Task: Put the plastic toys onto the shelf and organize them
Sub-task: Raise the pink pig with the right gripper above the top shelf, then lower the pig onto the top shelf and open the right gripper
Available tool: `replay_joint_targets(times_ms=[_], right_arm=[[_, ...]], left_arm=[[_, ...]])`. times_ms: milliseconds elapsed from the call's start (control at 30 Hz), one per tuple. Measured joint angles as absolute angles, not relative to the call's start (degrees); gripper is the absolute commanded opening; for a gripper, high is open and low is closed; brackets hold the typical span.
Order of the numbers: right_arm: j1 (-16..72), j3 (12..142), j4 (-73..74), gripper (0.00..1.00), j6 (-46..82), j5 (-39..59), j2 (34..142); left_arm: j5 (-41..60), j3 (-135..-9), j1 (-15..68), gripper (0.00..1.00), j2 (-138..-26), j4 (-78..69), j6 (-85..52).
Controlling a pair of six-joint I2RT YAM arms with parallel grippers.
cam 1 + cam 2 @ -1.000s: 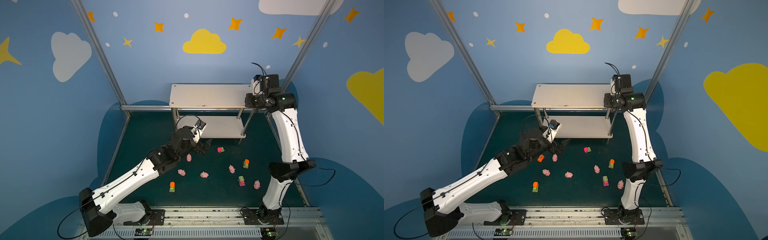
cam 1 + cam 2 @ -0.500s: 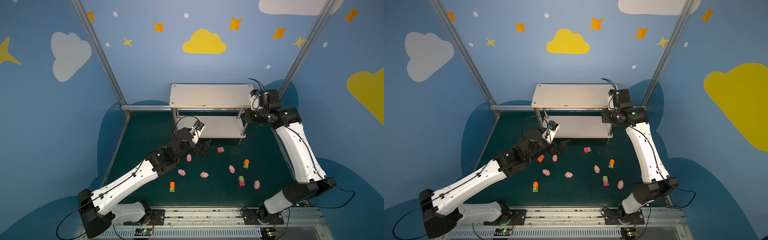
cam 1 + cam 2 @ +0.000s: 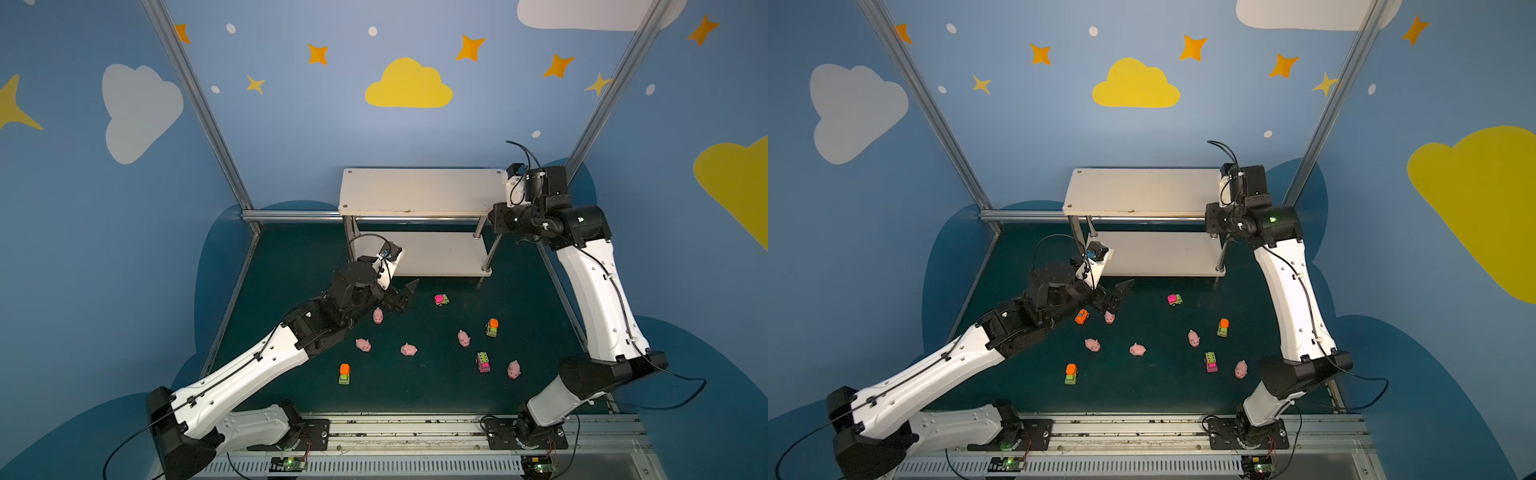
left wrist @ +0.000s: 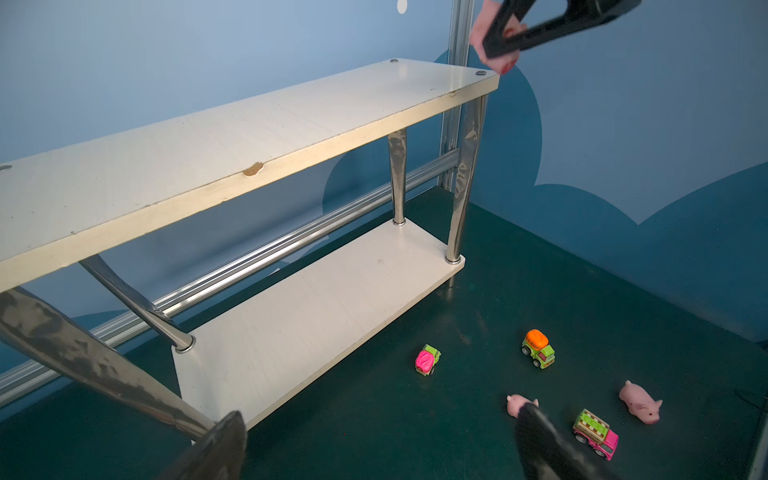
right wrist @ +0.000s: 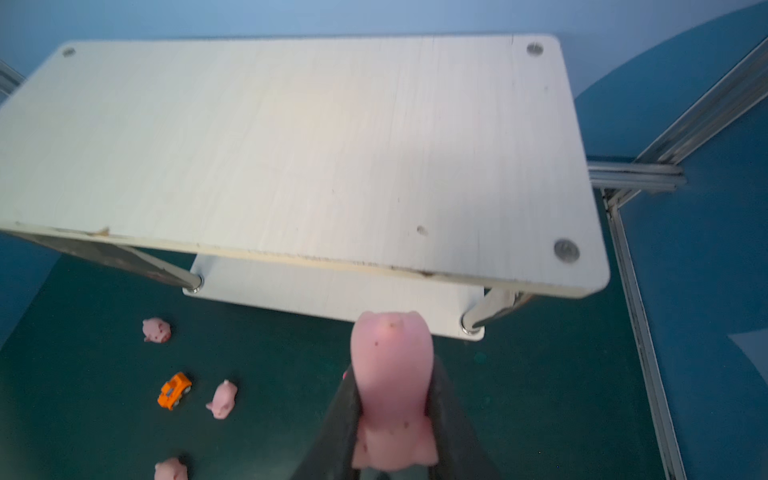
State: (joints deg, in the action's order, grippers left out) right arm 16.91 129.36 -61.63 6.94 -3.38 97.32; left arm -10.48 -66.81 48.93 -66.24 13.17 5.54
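R pincer (image 4: 496, 43) pinches a pink pig (image 5: 390, 374) just beside the shelf (image 3: 419, 191) top board's right end. L pincer (image 3: 404, 297) is spread, high over table (image 3: 415, 395). Next: bring pig over board, lower till feet touch, release.

Shelf (image 5: 291, 145) matt wood-grain; posts (image 4: 467, 174) glossy metal; pig (image 5: 390, 365) smooth matt.

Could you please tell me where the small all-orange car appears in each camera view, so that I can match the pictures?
In a top view: the orange car sits just left of a pig, at the left arm's edge.
In a top view: not visible; the left arm hides it.
Left wrist: not in it.
Right wrist: the orange car beside a pig, in front of the shelf.
Shared landmark: the shelf, in all four.
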Motion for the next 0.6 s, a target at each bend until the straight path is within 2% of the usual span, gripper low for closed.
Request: replay_joint_targets(times_ms=[233, 467, 600], right_arm=[[13.98, 149.77, -65.17, 0.25, 5.56, -3.36, 111.09], [11.68, 151.33, -67.26, 0.25, 5.5, -2.9, 117.4], [11.31, 151.7, -67.07, 0.29, 5.52, -2.52, 117.73]], left_arm=[[-10.98, -66.96, 47.57, 1.0, -68.07, 13.13, 6.42], [-10.57, -66.96, 45.36, 1.0, -69.34, 13.06, 6.66], [-9.76, -66.96, 44.36, 1.0, -69.47, 12.8, 6.63]])
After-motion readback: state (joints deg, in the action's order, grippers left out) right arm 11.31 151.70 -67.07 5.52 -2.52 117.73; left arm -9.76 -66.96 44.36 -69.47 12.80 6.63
